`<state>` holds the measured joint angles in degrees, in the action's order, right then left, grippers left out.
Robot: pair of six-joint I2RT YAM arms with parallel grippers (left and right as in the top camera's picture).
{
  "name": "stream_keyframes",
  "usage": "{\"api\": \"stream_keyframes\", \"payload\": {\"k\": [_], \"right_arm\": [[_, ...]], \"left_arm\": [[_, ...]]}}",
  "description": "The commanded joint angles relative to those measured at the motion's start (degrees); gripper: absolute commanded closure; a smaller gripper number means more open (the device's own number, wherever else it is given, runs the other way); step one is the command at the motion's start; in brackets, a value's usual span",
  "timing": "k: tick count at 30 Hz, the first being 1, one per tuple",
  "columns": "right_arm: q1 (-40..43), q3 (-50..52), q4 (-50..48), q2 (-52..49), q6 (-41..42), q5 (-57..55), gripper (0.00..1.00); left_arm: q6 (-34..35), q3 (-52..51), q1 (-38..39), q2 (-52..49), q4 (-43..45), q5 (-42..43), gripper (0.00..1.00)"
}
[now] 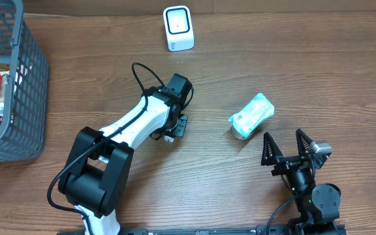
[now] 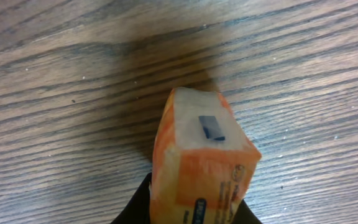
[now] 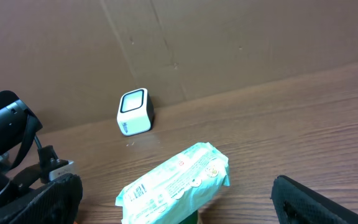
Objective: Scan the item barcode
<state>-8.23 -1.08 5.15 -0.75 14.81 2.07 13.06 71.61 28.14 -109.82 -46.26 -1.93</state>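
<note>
Left wrist view: orange packet [image 2: 201,155] pinched at its near end by left hand [image 2: 191,214], close over tabletop [image 2: 55,93], well apart from barcode scanner [image 1: 178,28]; right hand [image 1: 282,137] spread, idle. May slip or twist from shallow grip, hiding barcode from scanner

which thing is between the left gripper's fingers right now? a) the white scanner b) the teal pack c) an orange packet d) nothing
C: the left wrist view shows an orange packet squeezed between the dark fingers of the left gripper, while the teal pack and the white scanner both sit well away from it.
</note>
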Motion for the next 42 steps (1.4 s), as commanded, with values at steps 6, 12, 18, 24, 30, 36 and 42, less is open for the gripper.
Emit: {"api": "stream_keyframes", "payload": {"k": [6, 12, 18, 24, 30, 36, 42], "right_arm": [[0.48, 0.61, -0.37, 0.37, 0.02, -0.68, 0.0], [0.48, 0.61, -0.37, 0.37, 0.02, -0.68, 0.0], [0.48, 0.61, -0.37, 0.37, 0.02, -0.68, 0.0], [0.48, 0.61, -0.37, 0.37, 0.02, -0.68, 0.0], [0.48, 0.61, -0.37, 0.37, 0.02, -0.68, 0.0], [0.48, 0.61, -0.35, 0.37, 0.02, -0.68, 0.0], [0.48, 0.61, -0.35, 0.37, 0.02, -0.68, 0.0]], "left_arm": [[1.57, -0.22, 0.39, -0.46, 0.28, 0.07, 0.55], [1.55, 2.8, -0.07, 0.68, -1.42, -0.22, 0.44], [1.57, 15.41, -1.51, 3.15, -7.23, 0.07, 0.38], [1.53, 20.59, 0.0, 2.95, -4.35, 17.2, 0.36], [1.55, 19.74, 4.9, 0.68, 3.56, 19.41, 0.39], [1.51, 19.74, 10.45, -2.4, 10.51, 19.34, 0.4], [1.53, 19.74, 13.03, -7.19, 14.25, 19.32, 0.4]]}}
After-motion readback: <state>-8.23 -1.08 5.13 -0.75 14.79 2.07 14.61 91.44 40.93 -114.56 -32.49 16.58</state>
